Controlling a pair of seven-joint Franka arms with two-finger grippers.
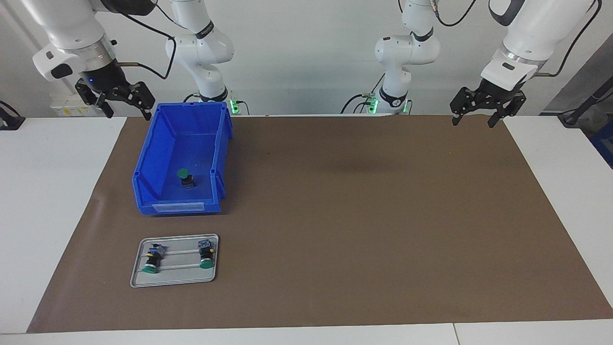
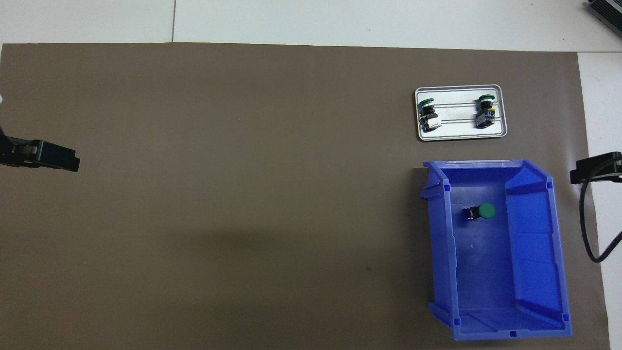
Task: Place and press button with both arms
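Note:
One green-capped button [image 1: 185, 178] [image 2: 481, 211] stands inside the blue bin [image 1: 158, 158] [image 2: 534, 243], cap up. Two more buttons [image 1: 152, 261] [image 1: 206, 256] lie on the grey tray [image 1: 175, 283] [image 2: 461, 137], farther from the robots than the bin. My right gripper [image 1: 128, 114] [image 2: 595, 167] hangs open and empty over the mat's edge, just outside the bin's wall at the right arm's end. My left gripper [image 1: 472, 122] [image 2: 53, 158] waits open and empty over the mat at the left arm's end.
A brown mat [image 1: 364, 215] covers most of the white table. A black cable [image 2: 585, 228] loops down from the right arm beside the bin. The bin and tray sit close together at the right arm's end.

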